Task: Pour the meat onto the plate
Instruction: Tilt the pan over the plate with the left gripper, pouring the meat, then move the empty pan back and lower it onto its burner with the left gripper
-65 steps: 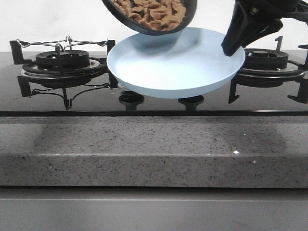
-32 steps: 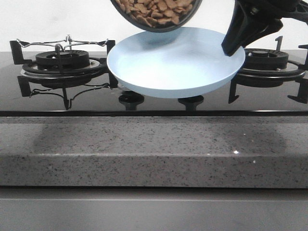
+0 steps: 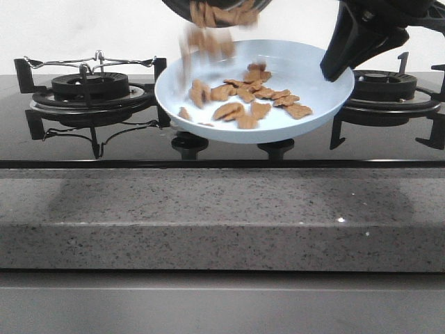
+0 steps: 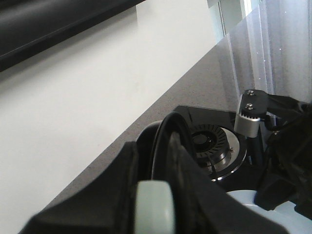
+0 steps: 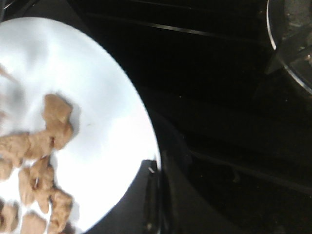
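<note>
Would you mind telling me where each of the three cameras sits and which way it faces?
Front view: fixed low before the stone counter, facing forward at the round light-blue glossy plate taking orange-brown meat pieces from a black pan; the right hand grips the plate's rim.
Left wrist view: on the left arm, raised, looking over the left hand toward a burner and the wall.
Right wrist view: on the right arm, looking down at plate and meat; both fingers show.
Front and right wrist views share plate and meat.
</note>
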Robot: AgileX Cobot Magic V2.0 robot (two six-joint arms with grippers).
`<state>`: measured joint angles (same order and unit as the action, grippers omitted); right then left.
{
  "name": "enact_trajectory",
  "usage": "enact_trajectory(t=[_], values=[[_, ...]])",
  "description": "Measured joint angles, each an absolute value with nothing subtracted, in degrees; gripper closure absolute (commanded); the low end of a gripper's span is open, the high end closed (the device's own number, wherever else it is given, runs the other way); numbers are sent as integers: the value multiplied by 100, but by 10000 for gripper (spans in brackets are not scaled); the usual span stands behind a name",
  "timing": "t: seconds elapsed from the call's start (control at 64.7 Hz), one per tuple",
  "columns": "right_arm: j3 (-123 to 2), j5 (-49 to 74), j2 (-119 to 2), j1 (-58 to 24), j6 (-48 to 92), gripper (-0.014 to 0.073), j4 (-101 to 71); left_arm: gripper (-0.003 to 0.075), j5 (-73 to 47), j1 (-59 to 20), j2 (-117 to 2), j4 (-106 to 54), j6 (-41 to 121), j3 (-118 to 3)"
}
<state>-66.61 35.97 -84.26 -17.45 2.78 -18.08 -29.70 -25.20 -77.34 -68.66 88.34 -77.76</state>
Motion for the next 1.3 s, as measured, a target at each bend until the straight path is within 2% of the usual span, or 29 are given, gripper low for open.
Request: enact_trajectory(t=[0.572, 0.711, 1.02, 1.298], values=[[-6661, 3607, -8426, -1745, 278, 654, -1808, 741, -3056, -2528, -7734, -6902, 9077, -7776], [-6661, 3607, -8426, -1745, 278, 654, -1808, 741, -2816, -2398, -7734, -7002, 8639, -7776], [-6661, 3614, -8426, -1745, 278, 654, -1808, 741, -2852, -903, -7845, -7247, 6550, -7776], [-6661, 3614, -8426, -1745, 278, 654, -1808, 741, -3574, 507, -8635, -8500, 5513, -7776]])
